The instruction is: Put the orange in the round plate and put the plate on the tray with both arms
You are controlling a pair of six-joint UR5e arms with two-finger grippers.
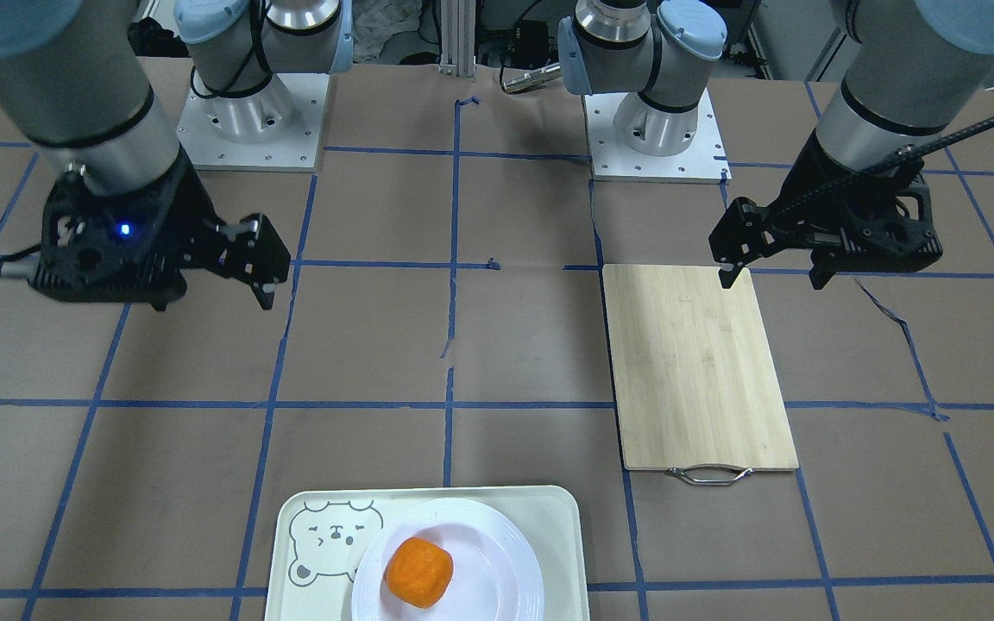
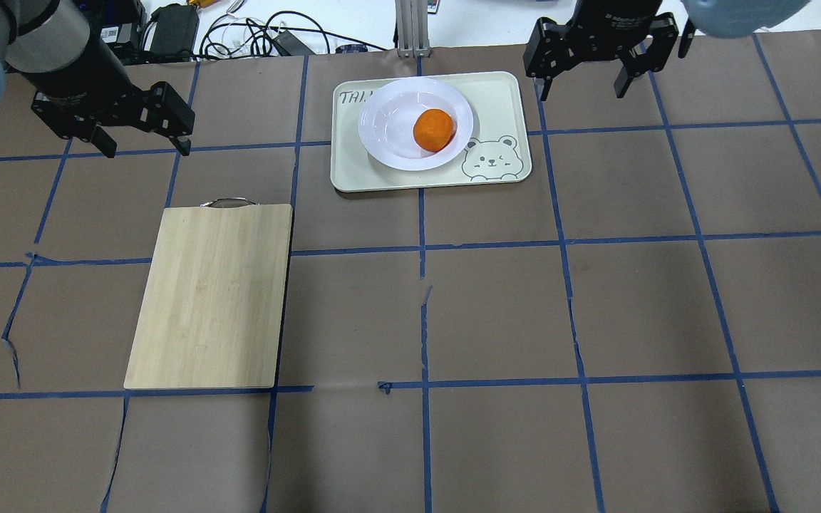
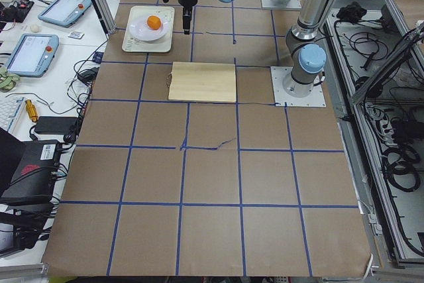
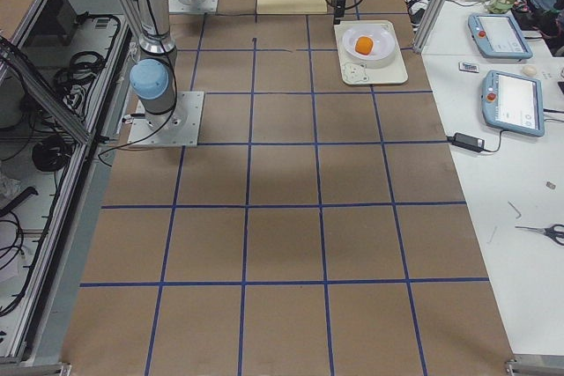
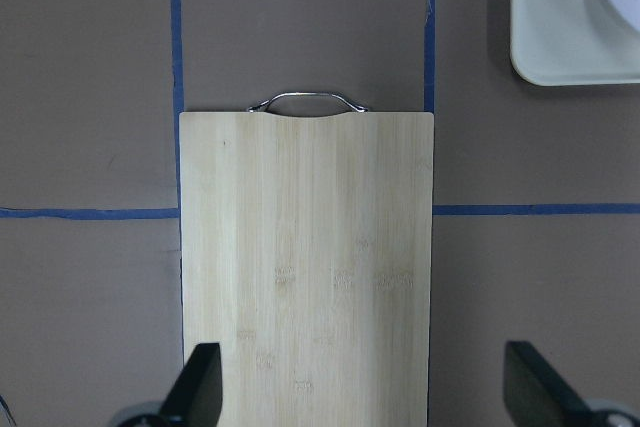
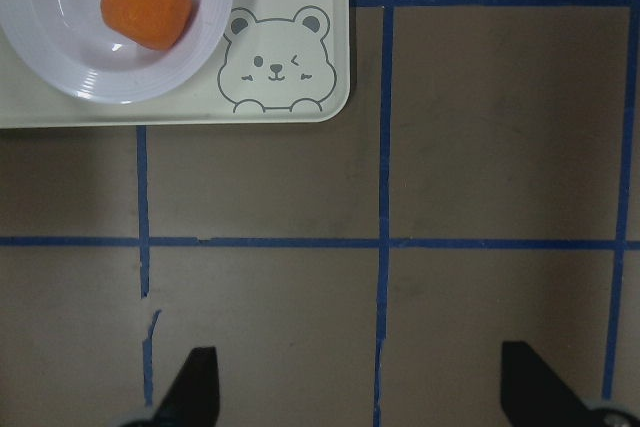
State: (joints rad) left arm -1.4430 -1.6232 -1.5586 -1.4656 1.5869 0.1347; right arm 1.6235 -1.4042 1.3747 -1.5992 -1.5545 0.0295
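The orange (image 2: 432, 130) lies in the white round plate (image 2: 389, 128), a little off its centre. The plate rests on the pale tray (image 2: 503, 92) with the bear face, at the table's far middle edge. My left gripper (image 2: 145, 149) hangs open and empty above the table left of the tray, short of the wooden board's handle. My right gripper (image 2: 583, 92) is open and empty just right of the tray. The right wrist view shows the orange (image 6: 146, 3), plate (image 6: 70, 67) and tray (image 6: 200, 112) ahead of the open fingers; neither gripper touches them.
A wooden board (image 2: 211, 296) with a metal handle lies on the left half, under the left wrist camera (image 5: 305, 247). Blue tape lines grid the brown table. Cables and devices crowd the strip beyond the far edge (image 2: 239, 28). Both arm bases (image 1: 251, 121) stand at the robot's side.
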